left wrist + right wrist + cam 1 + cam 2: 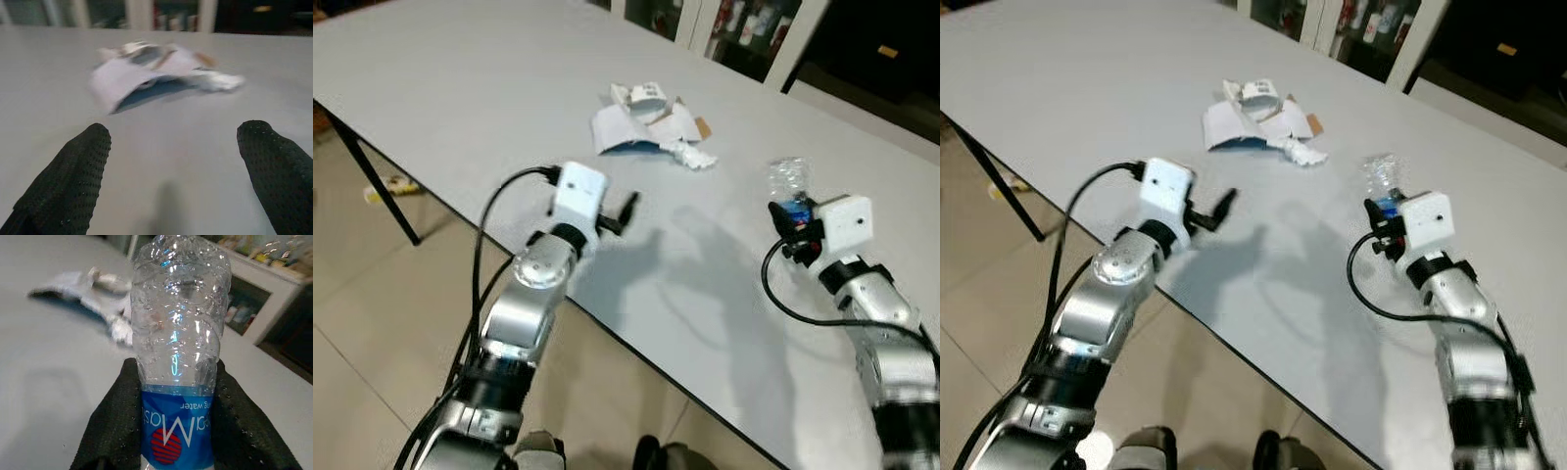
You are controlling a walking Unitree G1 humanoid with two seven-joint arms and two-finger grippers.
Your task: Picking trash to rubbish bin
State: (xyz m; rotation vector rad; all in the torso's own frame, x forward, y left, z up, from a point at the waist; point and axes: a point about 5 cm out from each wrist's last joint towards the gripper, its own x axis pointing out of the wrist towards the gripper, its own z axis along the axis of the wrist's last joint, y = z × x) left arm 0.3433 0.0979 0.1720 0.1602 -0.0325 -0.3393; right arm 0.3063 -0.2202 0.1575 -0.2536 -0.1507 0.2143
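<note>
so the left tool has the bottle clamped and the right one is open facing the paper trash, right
No, swapped. The right tool is shut on the bottle, as the right wrist view shows; the left tool is open, facing the paper trash.

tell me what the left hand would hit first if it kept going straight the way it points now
Probably the pile of torn paper packaging on the table. The left hand is open and points at the pile across bare tabletop. Depth is hard to judge, but nothing else lies between them.
</note>
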